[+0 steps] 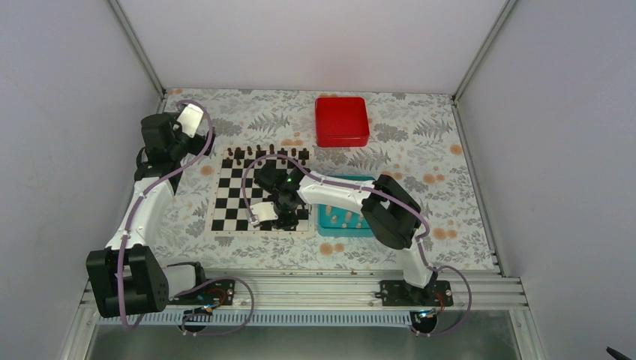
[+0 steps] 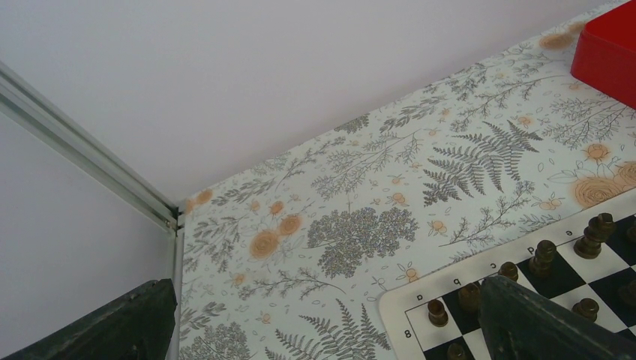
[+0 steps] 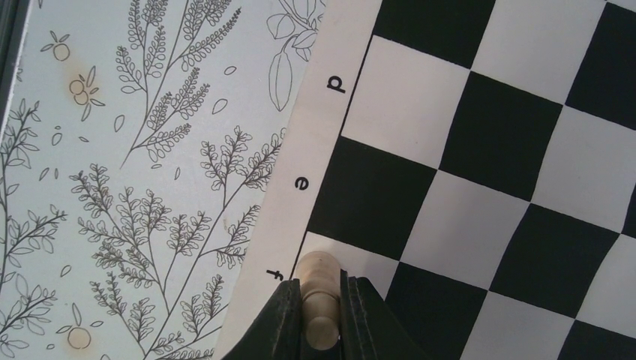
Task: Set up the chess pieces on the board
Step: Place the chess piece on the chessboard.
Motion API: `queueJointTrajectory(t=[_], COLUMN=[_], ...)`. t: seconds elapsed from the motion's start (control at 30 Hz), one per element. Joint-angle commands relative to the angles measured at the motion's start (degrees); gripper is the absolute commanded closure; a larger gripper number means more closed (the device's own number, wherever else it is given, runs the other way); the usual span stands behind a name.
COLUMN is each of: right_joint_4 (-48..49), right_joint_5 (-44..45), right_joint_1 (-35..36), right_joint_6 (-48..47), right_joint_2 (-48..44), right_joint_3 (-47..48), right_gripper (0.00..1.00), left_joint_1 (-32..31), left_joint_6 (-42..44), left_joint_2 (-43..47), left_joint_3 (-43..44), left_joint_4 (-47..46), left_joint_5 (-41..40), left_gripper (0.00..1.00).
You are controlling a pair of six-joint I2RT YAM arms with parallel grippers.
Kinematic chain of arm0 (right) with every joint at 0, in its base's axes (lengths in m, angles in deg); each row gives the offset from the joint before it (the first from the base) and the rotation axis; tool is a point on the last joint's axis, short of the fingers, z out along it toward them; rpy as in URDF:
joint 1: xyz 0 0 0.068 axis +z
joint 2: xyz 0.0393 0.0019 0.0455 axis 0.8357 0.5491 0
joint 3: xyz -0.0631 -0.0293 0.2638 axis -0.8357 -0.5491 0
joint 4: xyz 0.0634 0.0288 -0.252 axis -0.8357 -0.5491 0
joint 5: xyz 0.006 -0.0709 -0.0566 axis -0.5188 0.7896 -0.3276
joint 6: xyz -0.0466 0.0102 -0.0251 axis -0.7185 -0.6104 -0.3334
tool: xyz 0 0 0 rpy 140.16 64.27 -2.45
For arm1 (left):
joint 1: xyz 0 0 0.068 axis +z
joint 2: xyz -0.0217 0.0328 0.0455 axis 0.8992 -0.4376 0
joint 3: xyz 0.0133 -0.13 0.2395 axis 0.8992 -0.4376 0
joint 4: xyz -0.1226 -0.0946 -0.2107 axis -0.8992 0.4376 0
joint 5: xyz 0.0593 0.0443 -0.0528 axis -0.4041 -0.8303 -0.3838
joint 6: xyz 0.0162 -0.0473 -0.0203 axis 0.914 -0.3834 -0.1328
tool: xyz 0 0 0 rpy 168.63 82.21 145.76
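Observation:
The chequered board (image 1: pixel 241 196) lies left of centre on the table, with dark brown chessmen (image 1: pixel 259 152) along its far edge. My right gripper (image 1: pixel 283 218) is over the board's near right part, shut on a pale cream chess piece (image 3: pixel 320 300) held over the white square by the letter f on the board's border (image 3: pixel 300 187). More pale pieces (image 1: pixel 346 219) lie in the teal tray (image 1: pixel 328 223). My left gripper (image 2: pixel 330 330) is open and empty, raised beyond the board's far left corner (image 2: pixel 409 311); its fingers (image 2: pixel 540 322) show at the frame's bottom edges.
A red box (image 1: pixel 341 121) stands at the back, also showing in the left wrist view (image 2: pixel 609 52). The teal tray sits right of the board. Enclosure walls and a metal frame post (image 2: pixel 90 161) bound the flowered table cloth (image 1: pixel 420 150).

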State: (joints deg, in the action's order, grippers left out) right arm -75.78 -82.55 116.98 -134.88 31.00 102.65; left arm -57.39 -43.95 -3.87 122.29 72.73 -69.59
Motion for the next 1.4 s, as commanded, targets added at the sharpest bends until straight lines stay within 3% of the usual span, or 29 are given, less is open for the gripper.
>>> queueJointTrajectory(t=[0.0, 0.97, 1.1, 1.2, 1.27, 1.37], right_joint_4=[1.1, 0.4, 0.6, 0.6, 0.6, 0.1], right_joint_5=[0.7, 0.2, 0.3, 0.4, 0.7, 1.7], right_joint_1=[-0.5, -1.6, -1.7, -1.7, -1.7, -1.8], right_joint_6=[0.7, 0.6, 0.7, 0.9, 1.1, 1.5], right_joint_2=[-1.7, -1.7, -1.6, -2.1, -2.7, -4.5], right_joint_3=[-0.9, -1.1, -1.4, -1.1, -0.9, -0.3], right_gripper=[0.88, 0.87, 0.78, 0.6, 0.52, 0.5], left_joint_1=[0.4, 0.6, 0.6, 0.6, 0.6, 0.6], left_joint_6=[-0.6, -0.6, -0.5, -0.5, -0.5, -0.5], left_joint_2=[0.7, 0.8, 0.7, 0.7, 0.7, 0.8], left_joint_3=[-0.5, -0.4, -0.3, -0.2, -0.1, 0.0], left_joint_4=[-1.5, -1.4, -1.3, -1.3, -1.3, -1.1], left_joint_5=[1.0, 1.1, 1.2, 1.3, 1.4, 1.4], left_gripper=[0.0, 0.0, 0.0, 0.0, 0.0, 0.0])
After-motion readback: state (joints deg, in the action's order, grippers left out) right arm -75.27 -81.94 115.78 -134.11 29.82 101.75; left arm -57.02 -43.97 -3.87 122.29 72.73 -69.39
